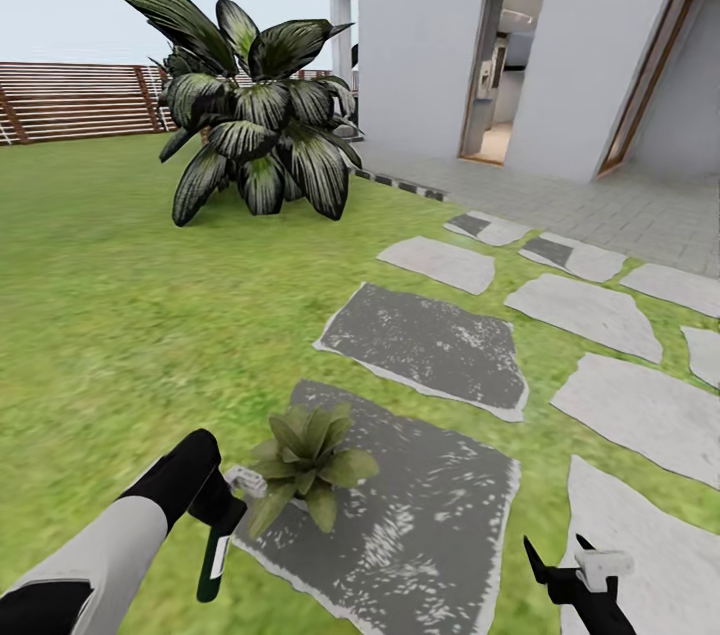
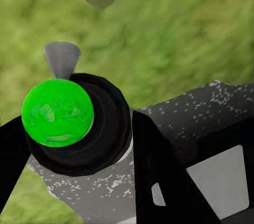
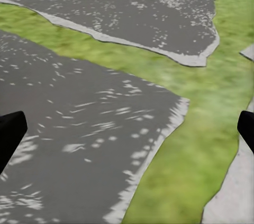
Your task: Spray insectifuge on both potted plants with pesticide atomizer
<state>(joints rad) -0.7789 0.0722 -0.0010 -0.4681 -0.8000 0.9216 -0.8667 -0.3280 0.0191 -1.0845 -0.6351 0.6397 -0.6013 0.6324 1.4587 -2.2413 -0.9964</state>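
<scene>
Left gripper (image 1: 222,515) clamped on pesticide atomizer (image 1: 213,555), just left of potted plant (image 1: 305,460) on near stepping stone (image 1: 420,535); right gripper (image 1: 560,565) spread apart, empty; risked partial coverage, nozzle aim unclear; could brush leaves.

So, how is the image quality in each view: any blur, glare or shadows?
Head view: even daylight, the potted plant casts no clear shadow, and its leaves look soft. Left wrist view: the atomizer is close and large, with smeared grass behind it. Right wrist view: the stepping stone shows streaky pale marks and the grass is blurred.
</scene>
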